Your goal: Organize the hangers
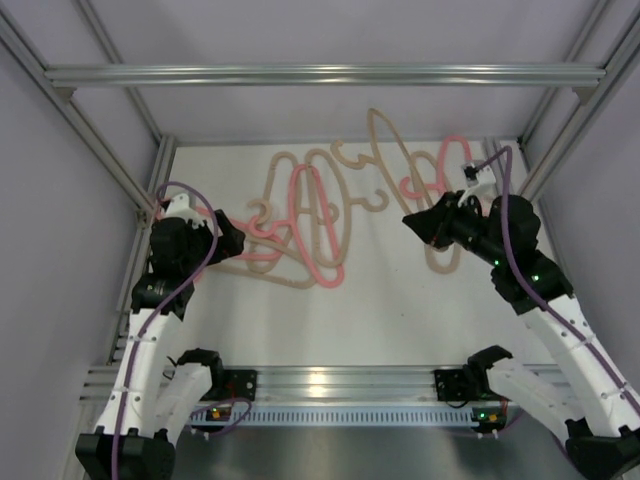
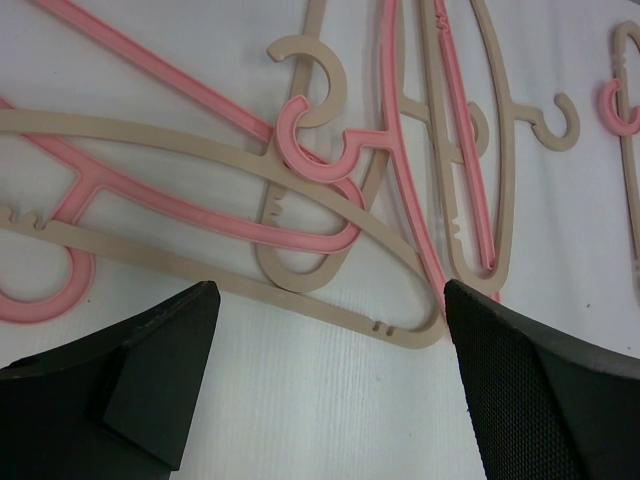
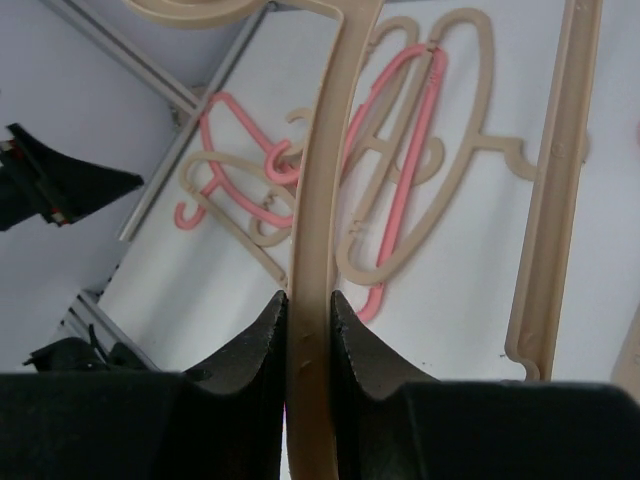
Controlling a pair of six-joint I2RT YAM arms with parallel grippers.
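The right claw (image 3: pixel 308 300) pinches one tan hanger (image 3: pixel 322 160) by its thin bar, on the right side of the desk (image 1: pixel 380 310). The hanger may slip, or swing and hook others. The left claw (image 2: pixel 328 295) is spread wide over the tangled pile of hangers (image 1: pixel 300 225) on the left. Pulling one could drag them all.

The hangers (image 3: pixel 318 180) look like smooth plastic, beige and pink, with a dull sheen. The white surface (image 2: pixel 330 400) is matt and faintly grained. The left gripper (image 2: pixel 330 290) has matt black fingers (image 2: pixel 520 390), one finely dimpled. The frame rail (image 1: pixel 320 75) at twelve o'clock is brushed metal.
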